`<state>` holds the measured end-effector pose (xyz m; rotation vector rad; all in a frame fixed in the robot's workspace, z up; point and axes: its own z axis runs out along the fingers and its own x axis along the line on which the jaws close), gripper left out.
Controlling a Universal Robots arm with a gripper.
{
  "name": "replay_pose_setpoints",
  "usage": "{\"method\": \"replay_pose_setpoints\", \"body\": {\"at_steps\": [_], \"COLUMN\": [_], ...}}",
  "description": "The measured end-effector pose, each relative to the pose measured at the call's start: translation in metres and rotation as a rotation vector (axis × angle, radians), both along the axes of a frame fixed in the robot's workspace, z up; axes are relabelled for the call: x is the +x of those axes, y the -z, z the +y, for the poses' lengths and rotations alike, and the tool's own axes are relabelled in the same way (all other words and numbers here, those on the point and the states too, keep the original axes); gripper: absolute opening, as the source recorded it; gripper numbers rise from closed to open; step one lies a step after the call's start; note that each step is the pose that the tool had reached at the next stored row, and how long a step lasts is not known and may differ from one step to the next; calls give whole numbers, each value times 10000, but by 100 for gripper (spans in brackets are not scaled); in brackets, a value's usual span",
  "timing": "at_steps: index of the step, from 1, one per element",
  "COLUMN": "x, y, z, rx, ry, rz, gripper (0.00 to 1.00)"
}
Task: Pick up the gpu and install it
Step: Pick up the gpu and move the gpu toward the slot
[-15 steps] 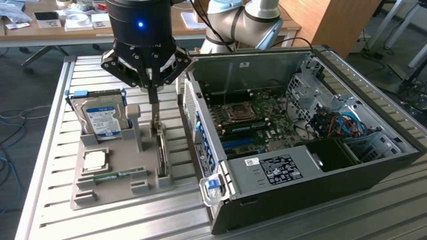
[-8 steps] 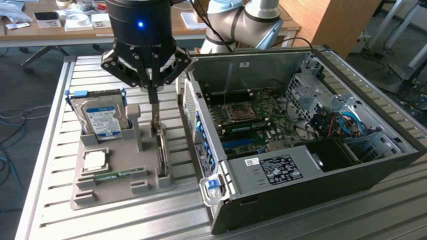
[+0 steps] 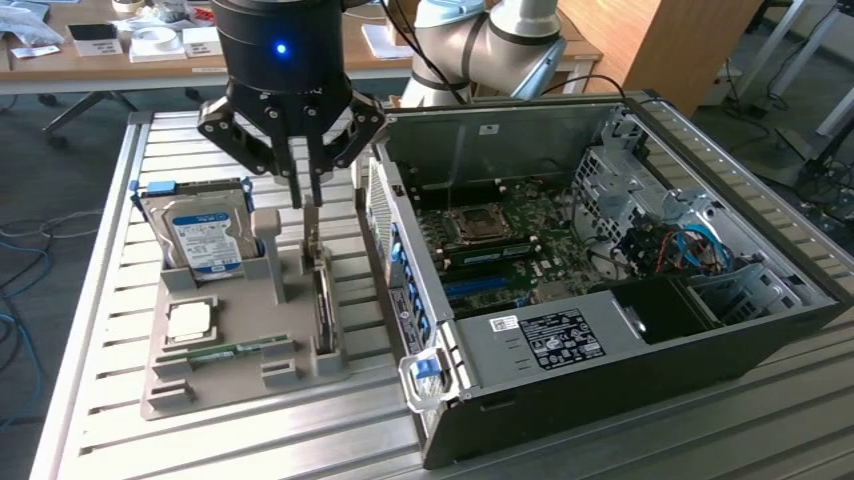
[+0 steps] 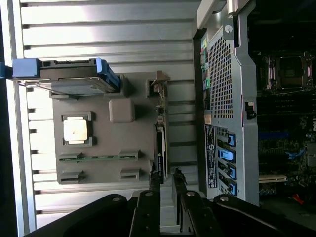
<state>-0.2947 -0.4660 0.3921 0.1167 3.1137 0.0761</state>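
1. The gpu [image 3: 323,310] [image 4: 161,148] stands on edge in the gray holder tray [image 3: 227,385], beside the open computer case [image 3: 667,350].
2. The gripper [image 3: 304,200] [image 4: 165,180] hangs directly above it, fingers slightly spread, pinching nothing.

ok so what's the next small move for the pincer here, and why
Probably open the pincer wider over the gpu. Its fingers stand slightly apart just above the card's bracket end. The gpu stands on edge in its holder and seems not yet gripped.
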Motion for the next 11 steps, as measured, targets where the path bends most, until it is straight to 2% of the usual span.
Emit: {"method": "replay_pose_setpoints", "body": {"at_steps": [1,3,6,7,11], "x": [0,0,0,0,0], "y": [0,0,0,0,0], "z": [0,0,0,0,0], "rx": [0,0,0,0,0], "ry": [0,0,0,0,0], "rz": [0,0,0,0,0], "gripper": [24,35,41,47,47]}}
